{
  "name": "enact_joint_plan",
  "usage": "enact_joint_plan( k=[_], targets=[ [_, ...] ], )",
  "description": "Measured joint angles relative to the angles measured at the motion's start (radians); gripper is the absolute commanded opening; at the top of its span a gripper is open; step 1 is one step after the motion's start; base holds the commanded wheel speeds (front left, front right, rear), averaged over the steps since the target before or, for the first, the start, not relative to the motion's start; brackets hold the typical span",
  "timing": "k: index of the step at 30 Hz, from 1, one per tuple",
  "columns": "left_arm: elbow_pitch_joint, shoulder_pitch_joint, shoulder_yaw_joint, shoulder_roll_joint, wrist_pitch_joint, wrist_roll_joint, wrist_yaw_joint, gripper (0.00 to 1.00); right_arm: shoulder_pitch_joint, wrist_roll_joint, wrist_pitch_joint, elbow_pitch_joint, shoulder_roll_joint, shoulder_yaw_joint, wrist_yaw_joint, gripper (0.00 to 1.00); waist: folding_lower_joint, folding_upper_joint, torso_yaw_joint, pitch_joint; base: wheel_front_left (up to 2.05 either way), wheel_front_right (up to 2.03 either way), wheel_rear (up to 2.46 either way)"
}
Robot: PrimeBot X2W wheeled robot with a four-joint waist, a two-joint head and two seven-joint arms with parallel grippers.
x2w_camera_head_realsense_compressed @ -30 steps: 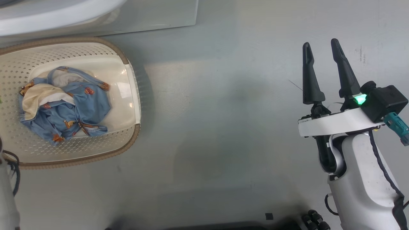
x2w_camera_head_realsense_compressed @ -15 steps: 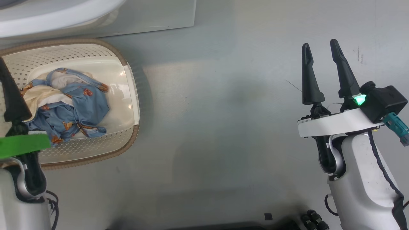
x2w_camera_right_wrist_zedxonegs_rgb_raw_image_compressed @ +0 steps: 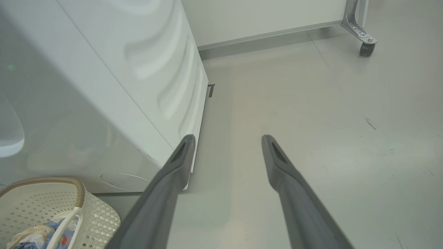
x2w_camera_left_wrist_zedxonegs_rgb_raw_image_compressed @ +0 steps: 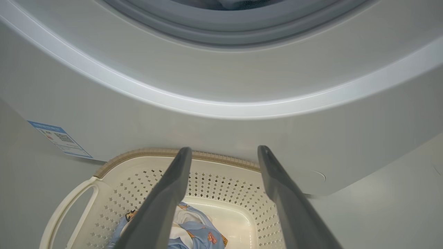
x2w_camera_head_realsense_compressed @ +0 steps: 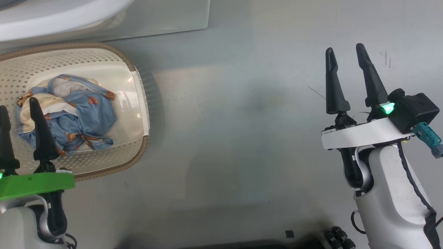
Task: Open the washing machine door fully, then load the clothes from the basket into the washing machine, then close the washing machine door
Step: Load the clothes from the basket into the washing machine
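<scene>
The basket (x2w_camera_head_realsense_compressed: 135,71) is standing on the floor (x2w_camera_head_realsense_compressed: 242,121), with its far side just beside the foot of the washer (x2w_camera_left_wrist_zedxonegs_rgb_raw_image_compressed: 221,86). Its left end is being cut off by the edge of the head view. The clothes (x2w_camera_head_realsense_compressed: 84,114) are lying bunched in the middle of the basket bottom, blue with some cream lining showing.

The left gripper (x2w_camera_head_realsense_compressed: 17,103) is hanging over the near left part of the basket. Its two fingers are standing apart and holding nothing. One of them is covering a narrow strip of the clothes, so that part is hidden. I cannot tell how high above the fabric the tips are.

In the left wrist view the grey gasket (x2w_camera_left_wrist_zedxonegs_rgb_raw_image_compressed: 225,29) is showing along the top edge, but the drum behind it is cut off and too dark to make out. A small blue label (x2w_camera_left_wrist_zedxonegs_rgb_raw_image_compressed: 60,138) is sitting at a lower corner of the washer's front; its print is too small to read.

The right gripper (x2w_camera_head_realsense_compressed: 344,47) is hanging over bare floor, well apart from the basket, fingers spread and empty. Some black knobs (x2w_camera_head_realsense_compressed: 337,238) are showing at the bottom edge, cut off.
</scene>
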Motion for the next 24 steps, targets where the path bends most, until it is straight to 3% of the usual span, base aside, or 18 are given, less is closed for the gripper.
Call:
enact_joint_plan(
  k=[15, 24],
  targets=[
    [-0.061, -0.017, 0.021, 0.005, 0.000, 0.008, 0.000, 1.00, 0.000, 0.001, 0.000, 0.005, 0.000, 0.003, 0.002, 1.00, 0.0000, 0.0000, 0.002, -0.006, 0.00, 0.00, 0.00],
    [-0.160, -0.115, 0.021, 0.085, 0.000, 0.031, 0.000, 1.00, 0.000, 0.008, 0.000, 0.005, 0.000, 0.006, 0.002, 1.00, 0.0000, 0.0000, 0.002, -0.011, 0.00, 0.00, 0.00]
  ],
)
